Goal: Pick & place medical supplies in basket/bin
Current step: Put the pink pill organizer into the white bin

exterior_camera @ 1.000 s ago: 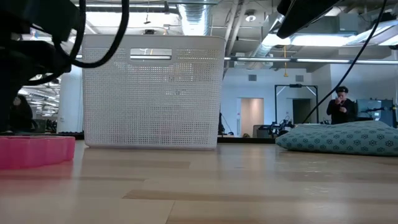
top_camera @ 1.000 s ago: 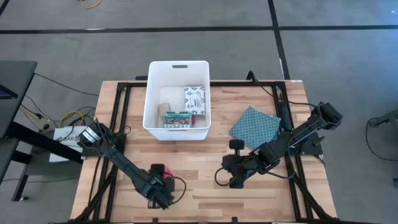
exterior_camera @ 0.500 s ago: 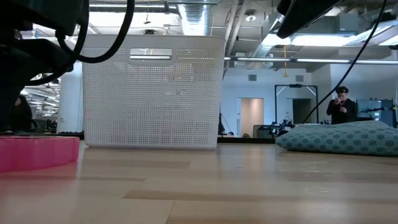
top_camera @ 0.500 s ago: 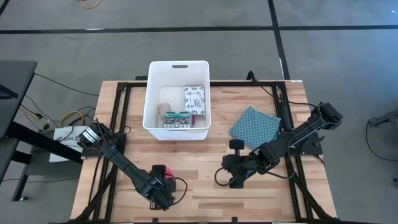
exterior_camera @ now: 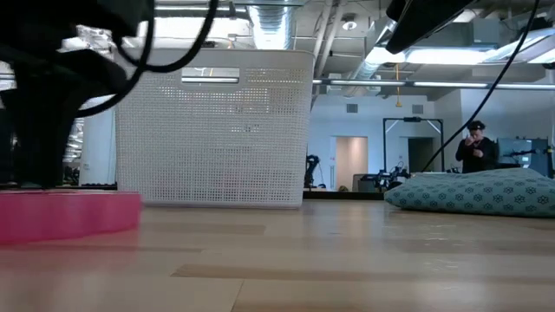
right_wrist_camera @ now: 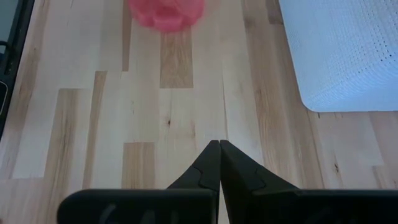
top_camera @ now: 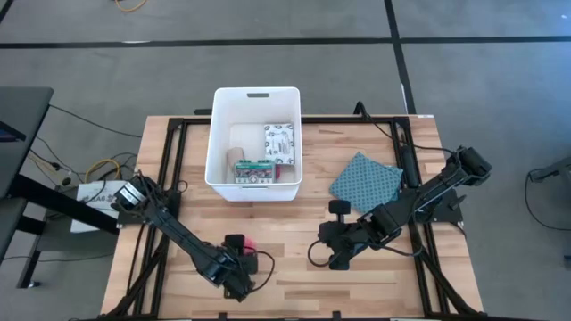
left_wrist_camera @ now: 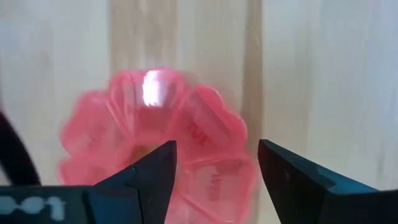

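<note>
Now, w/ the white bin (top_camera: 254, 143) as landmark. Left gripper (top_camera: 239, 267) sits low over the worktop (top_camera: 294, 259), well in front of the bin's near-left corner, right at the pink disc (top_camera: 246, 244). In the left wrist view its fingers (left_wrist_camera: 152, 171) stand apart w/ the disc (left_wrist_camera: 155, 146) just ahead of the tips, lobes showing btwn and past them; disc lies flat on the wood, not clamped. Can't tell if either tip touches it. Low view: disc (exterior_camera: 65, 217) flat on the worktop, to the left of the bin (exterior_camera: 212, 126), dark arm above it.

Bin stands at the far-centre of the worktop, handle slot on its far end. Inside: white black-patterned pouch (top_camera: 278, 141) at the right side, teal-green printed packet (top_camera: 254, 169) near the front wall, small beige roll (top_camera: 237, 153) left of the pouch, a bit of magenta (top_camera: 277, 169) by the packet.

Right of the bin, teal dotted cloth (top_camera: 367, 181) lies flat on the wood, apart from it. Right gripper (top_camera: 328, 250) waits in front of the bin's near-right corner, below the cloth; wrist view shows its fingers (right_wrist_camera: 208, 165) pressed together, holding nothing, pointing toward the disc (right_wrist_camera: 165, 12), bin corner (right_wrist_camera: 342, 50) off to one side.

Low view, far right in the room behind: a person (exterior_camera: 473, 146) standing.
</note>
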